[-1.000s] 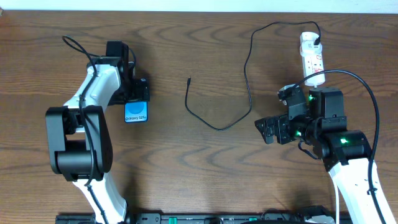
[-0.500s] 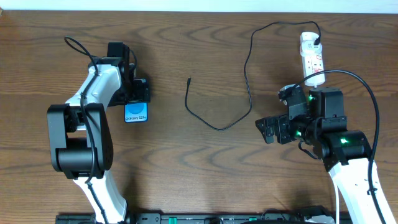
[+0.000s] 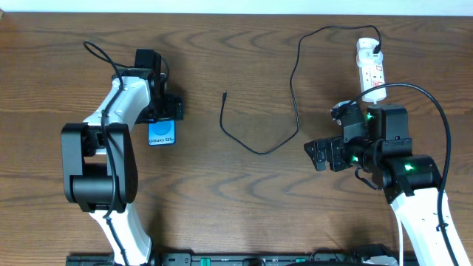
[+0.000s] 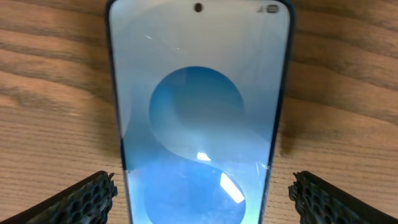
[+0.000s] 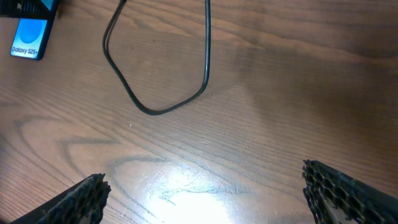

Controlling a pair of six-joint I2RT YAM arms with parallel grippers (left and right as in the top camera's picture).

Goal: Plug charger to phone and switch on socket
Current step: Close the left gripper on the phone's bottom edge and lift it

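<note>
The phone [image 3: 162, 133] lies flat on the table, blue screen up, at the left; it fills the left wrist view [image 4: 199, 112] and shows small in the right wrist view [image 5: 30, 37]. My left gripper [image 3: 164, 111] is open over the phone's far end, its fingers either side of the phone [image 4: 200, 199] without touching. The charger [image 3: 260, 150] is a thin black cable looping across the middle, its free plug [image 3: 224, 95] lying on the table; the loop shows in the right wrist view [image 5: 158, 109]. The socket [image 3: 370, 70] lies at the far right. My right gripper [image 3: 323, 155] is open and empty [image 5: 205, 193].
The socket's thick white cord [image 3: 375, 92] runs down behind the right arm. The table's far edge [image 3: 236, 12] meets a white wall just beyond the socket.
My left arm has shifted slightly right over the phone. The phone, cable and right arm have not moved.
</note>
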